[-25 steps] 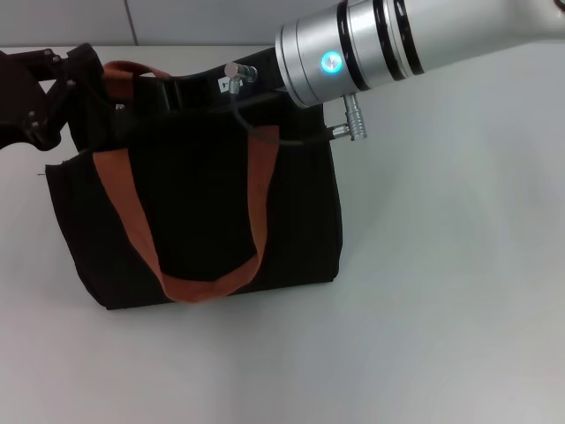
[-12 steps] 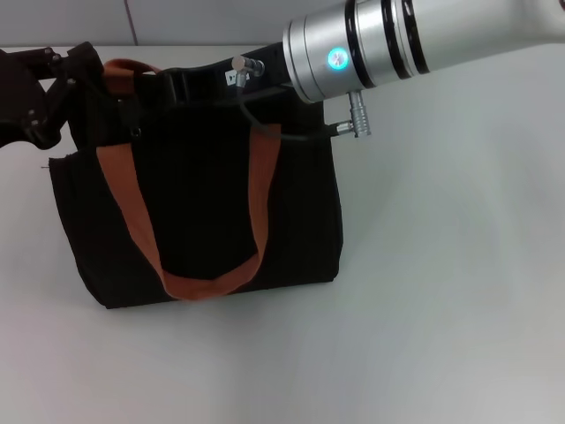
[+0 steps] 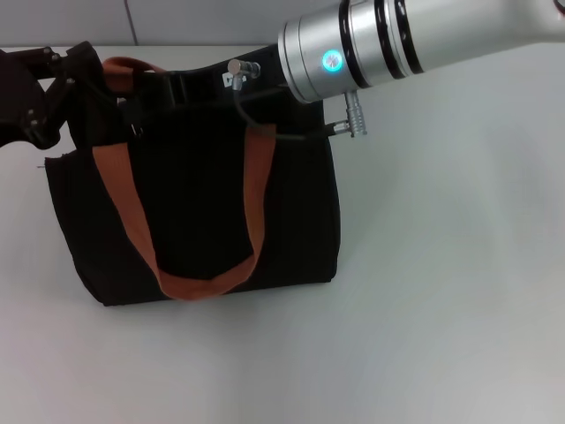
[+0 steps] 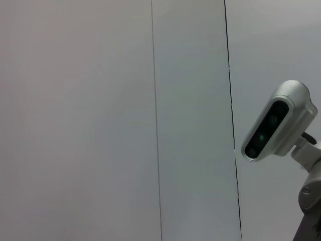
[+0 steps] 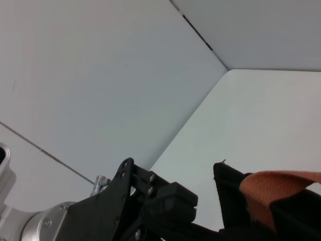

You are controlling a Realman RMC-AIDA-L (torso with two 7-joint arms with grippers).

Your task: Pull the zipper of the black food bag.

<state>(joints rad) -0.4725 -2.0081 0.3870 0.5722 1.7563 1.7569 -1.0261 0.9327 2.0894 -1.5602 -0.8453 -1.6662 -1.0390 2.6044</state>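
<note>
A: Where was the black food bag point(image 3: 203, 212), and how did it look to handle?

B: It stood upright on the white worktop point(image 3: 441, 291), left of centre in the head view. Soft fabric, sagging at the top edge, so I judged it light and likely to drag along with any pull unless braced. The rust-orange handle point(image 3: 132, 221) hung loose down the front.

A: And the zipper?

B: I could not make it out; the top edge was hidden by the arms. I judged the hold should be on the small pull tab, not the cloth.

A: Arm poses?

B: The left pincer point(image 3: 53, 88) sat at the bag's upper left corner, beside the far handle; it was holding the top edge there. The right pincer point(image 3: 150, 93) reached low across the top edge from the right; its state was unclear.
</note>
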